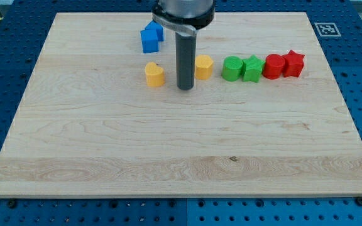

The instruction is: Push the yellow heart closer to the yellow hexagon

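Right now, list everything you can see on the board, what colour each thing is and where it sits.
Blue blocks: two, blue, touching, near the view's top, left of centre; shapes unclear.
Yellow heart: one, yellow, left of my tip.
Yellow hexagon: one, yellow, right of the rod, partly hidden by it.
Green blocks: two, green, side by side, right of the hexagon.
Red blocks: two, red, far right end of the row.
Wooden board: one, light wood.
My tip: one, dark rod, between heart and hexagon, apart from the heart.

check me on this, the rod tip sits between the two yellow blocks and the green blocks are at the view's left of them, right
Not quite. My tip does sit between the yellow heart and the yellow hexagon, but the camera view shows the green blocks to the view's right of them, not the left.
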`<state>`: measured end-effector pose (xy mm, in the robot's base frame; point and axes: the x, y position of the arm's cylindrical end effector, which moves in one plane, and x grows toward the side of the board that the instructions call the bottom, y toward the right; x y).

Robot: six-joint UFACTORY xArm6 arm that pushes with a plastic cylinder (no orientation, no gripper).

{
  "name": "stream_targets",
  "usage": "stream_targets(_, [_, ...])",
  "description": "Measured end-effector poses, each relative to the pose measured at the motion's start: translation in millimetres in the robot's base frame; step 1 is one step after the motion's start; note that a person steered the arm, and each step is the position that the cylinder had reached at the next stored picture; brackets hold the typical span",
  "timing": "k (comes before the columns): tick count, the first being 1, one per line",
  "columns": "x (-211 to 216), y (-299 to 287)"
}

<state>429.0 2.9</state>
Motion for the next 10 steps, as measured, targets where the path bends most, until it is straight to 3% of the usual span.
stream_targets(2, [40, -25])
stream_targets(4, [16, -63])
stream_targets(7, [-22, -4])
stream_targets(9, [0, -13])
stream_targets(10, [0, -46])
